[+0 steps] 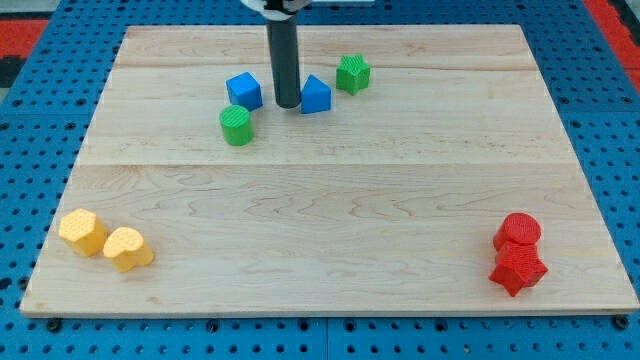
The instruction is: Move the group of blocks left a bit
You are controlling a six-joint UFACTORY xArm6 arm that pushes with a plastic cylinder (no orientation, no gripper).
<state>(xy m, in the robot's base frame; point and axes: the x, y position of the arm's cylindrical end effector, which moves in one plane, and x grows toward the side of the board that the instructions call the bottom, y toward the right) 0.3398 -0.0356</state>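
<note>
The group of blocks is gathered near the top edge of the wooden board (330,200), slightly toward the view's left of its middle. No brand, label or writing can be read anywhere.

Eight blocks are counted in all. Nearest, by the bottom-left corner, two yellow blocks are seen side by side and almost touching: one yellow block (82,231) and, to its right, a second yellow block (127,249). By the bottom-right corner two red pieces are placed in contact: a red star-shaped block (518,268) and, just behind it, a red cylinder (521,229).

Farther off, the group is made up of four: a green cylinder (236,125), a blue cube (244,90), a blue block (316,95) and a green star-like block (353,74).

My tip (287,105) is set down between the two blue pieces, just beside the blue block's left side. No jaws are carried; only a straight dark rod is seen.
</note>
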